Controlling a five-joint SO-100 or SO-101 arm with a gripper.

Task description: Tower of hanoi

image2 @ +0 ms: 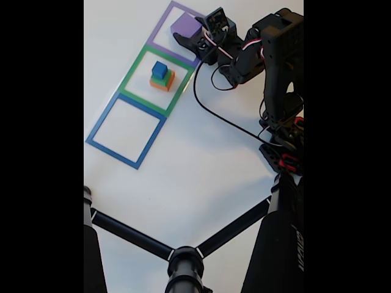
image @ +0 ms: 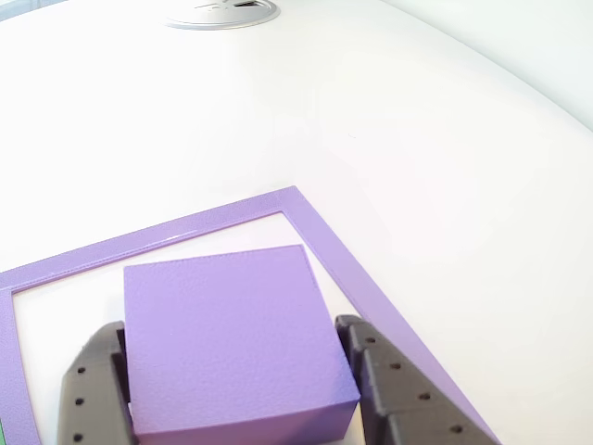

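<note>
The wide flat purple block sits between my two dark fingers, inside the purple tape square. My gripper is shut on its sides. In the fixed view the gripper holds the purple block at the top, over the purple outline. Whether the block rests on the table I cannot tell. In the green outline stands a stack: an orange block at the bottom, a green block on it, and a blue cube on top.
A blue tape outline lies below the green one with nothing in it. My arm and a black cable occupy the right side. Black tripod legs cross the bottom. A round grommet sits at the far table edge.
</note>
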